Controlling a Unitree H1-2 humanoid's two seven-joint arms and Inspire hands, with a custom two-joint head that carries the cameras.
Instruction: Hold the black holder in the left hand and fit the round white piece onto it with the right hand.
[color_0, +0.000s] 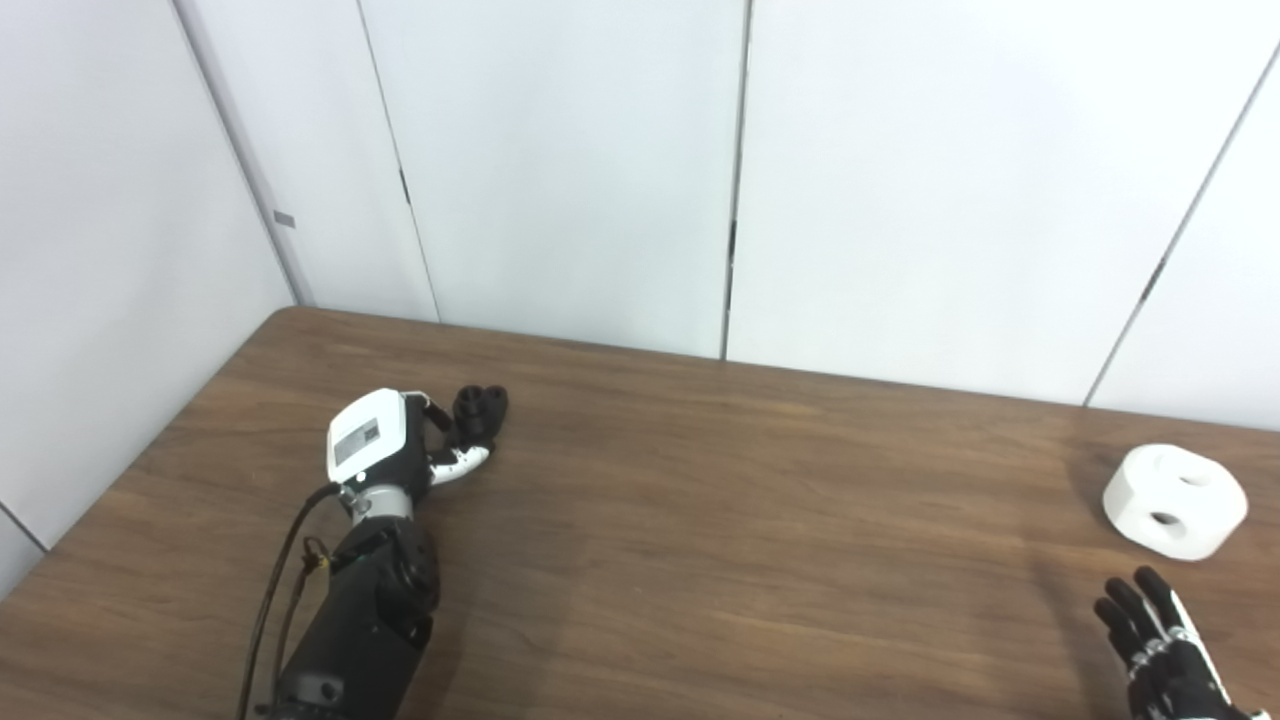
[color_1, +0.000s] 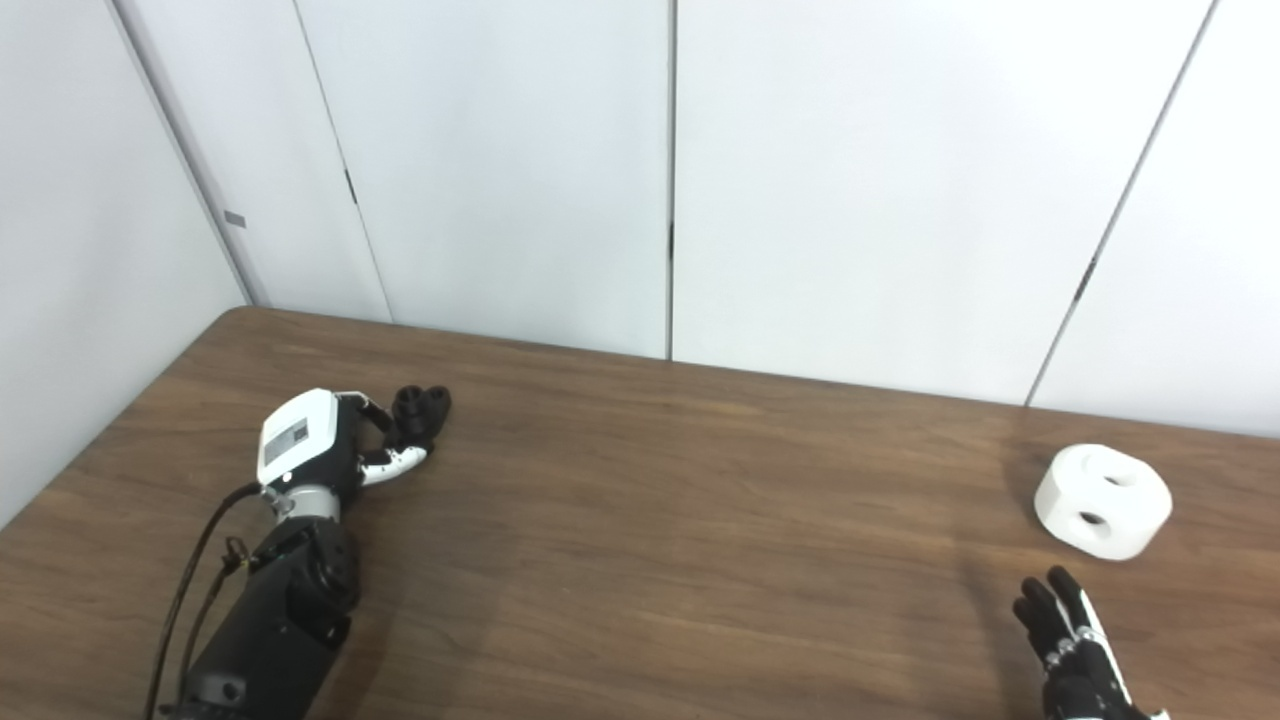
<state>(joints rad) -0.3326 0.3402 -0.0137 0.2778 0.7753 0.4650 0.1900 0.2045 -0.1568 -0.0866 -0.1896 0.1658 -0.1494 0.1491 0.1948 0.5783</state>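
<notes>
Nearest the bottom edge, right hand (color_0: 1160, 640) hovers over the table (color_0: 700, 520), fingers spread, empty, just short of the round white piece (color_0: 1175, 500). Piece lies flat at far right, two holes showing; looks rigid, smooth, light; probably best gripped across its rim. Farther left, left hand (color_0: 400, 440) sits at the black holder (color_0: 480, 408); whether its fingers have closed on it, cannot tell.

The counter (color_0: 700, 520) is brown wood with dark streaks running across it. Its far left corner is round. Behind the counter stand white wall panels (color_0: 560, 170), side by side, with thin dark lines between them. A small grey tag (color_0: 284, 218) sits on the wall above the counter's far left corner.
</notes>
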